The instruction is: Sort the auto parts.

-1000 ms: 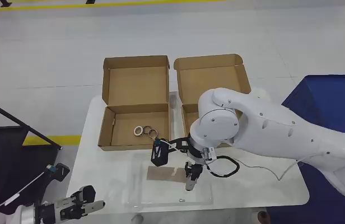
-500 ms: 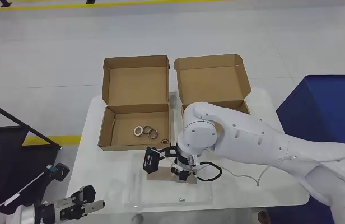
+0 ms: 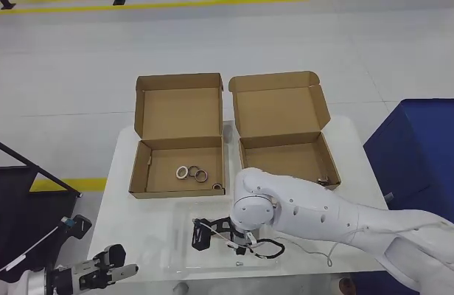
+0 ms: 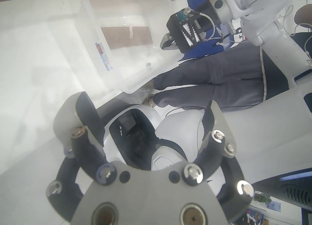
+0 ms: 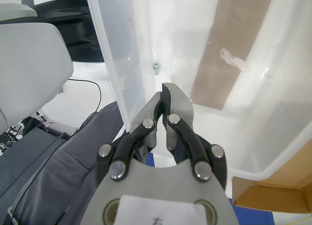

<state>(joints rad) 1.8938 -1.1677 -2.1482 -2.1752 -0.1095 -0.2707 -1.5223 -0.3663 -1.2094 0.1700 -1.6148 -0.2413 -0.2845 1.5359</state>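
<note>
A small metal bolt [image 5: 156,67] lies on the floor of the clear plastic tray [image 5: 268,84], near its front wall; from above the bolt [image 3: 238,262] is a tiny speck. My right gripper [image 5: 163,86] hangs shut and empty just short of the bolt, inside the tray [image 3: 184,254]. From the left wrist view the same gripper [image 4: 168,40] hovers over the tray's front part, with the bolt [image 4: 148,64] under it. My left gripper [image 4: 148,113] is open and empty, off the table's front left corner [image 3: 113,269].
Two open cardboard boxes stand at the back. The left box [image 3: 157,158] holds metal rings [image 3: 191,173]; the right box [image 3: 286,158] has a small part [image 3: 326,181] in its corner. A brown card [image 5: 226,47] with a bit of tape [image 5: 231,60] lies in the tray.
My right arm has swung from over the brown card toward the tray's front, bringing its shut gripper close to the bolt. The left arm has stayed still.
</note>
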